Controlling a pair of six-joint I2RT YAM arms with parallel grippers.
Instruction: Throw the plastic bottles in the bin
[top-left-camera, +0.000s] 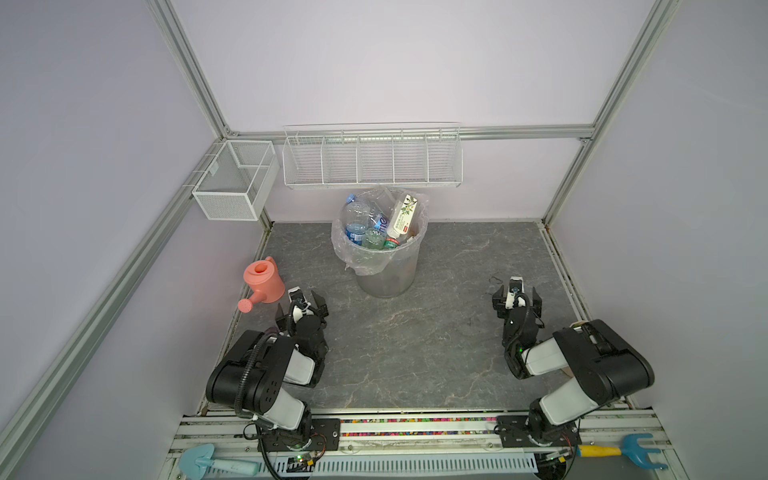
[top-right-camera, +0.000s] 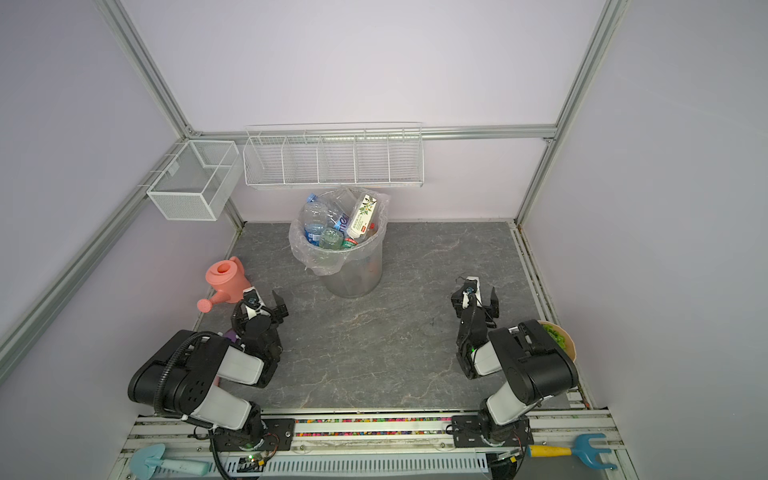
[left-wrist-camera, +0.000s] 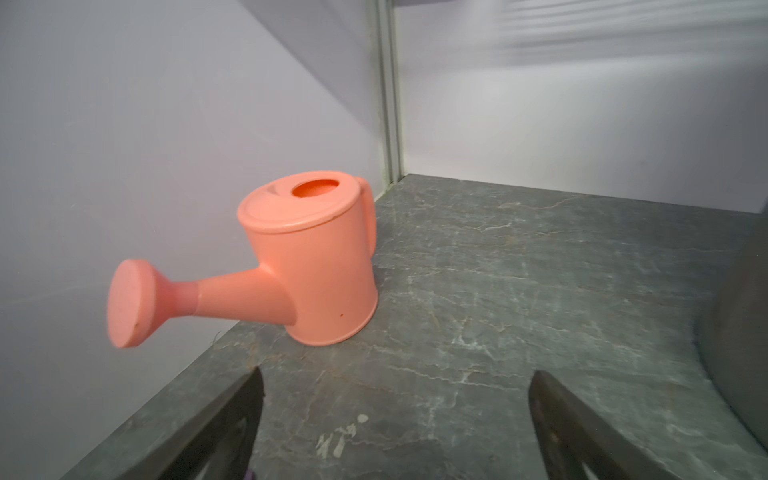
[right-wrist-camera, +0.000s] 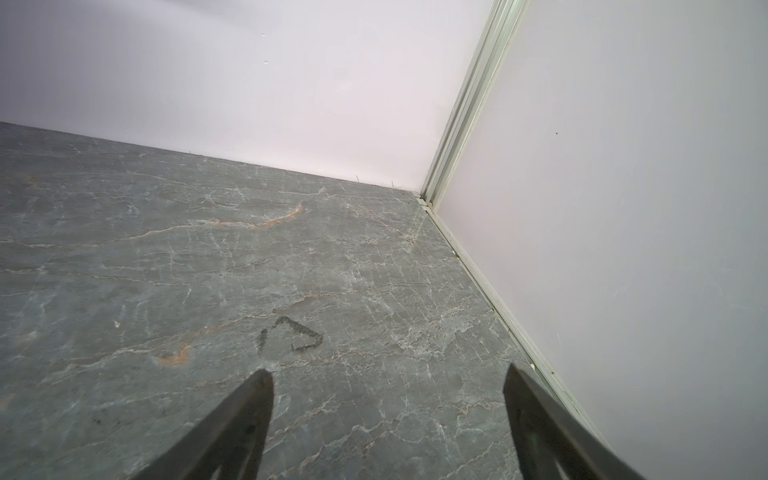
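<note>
Plastic bottles (top-left-camera: 355, 230), mostly clear, are heaped in the round grey translucent bin (top-left-camera: 386, 278), upper centre; the left gripper (left-wrist-camera: 397, 374) and right gripper (right-wrist-camera: 387, 370) are spread, nothing held.

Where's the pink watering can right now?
In both top views the watering can stands upright by the left wall, just beyond the left gripper and left of the bin.

I'm looking at L arm (top-left-camera: 266, 374) and R arm (top-left-camera: 590, 365), both wearing glossy blk joint housings alternating w/ pale grey-white link shells, each sitting on a blk base plate (top-left-camera: 328, 430) w/ screw heads showing. A ribbed blk cable conduit (top-left-camera: 244, 376) is looping along the L arm, thin red/blk wires (top-left-camera: 320, 442) are trailing at the bases, and a green LED (top-left-camera: 520, 350) is glowing on the R arm. Wrist cams are showing dark, tapered fingers (left-wrist-camera: 232, 411) w/ cutouts near the roots.
</note>
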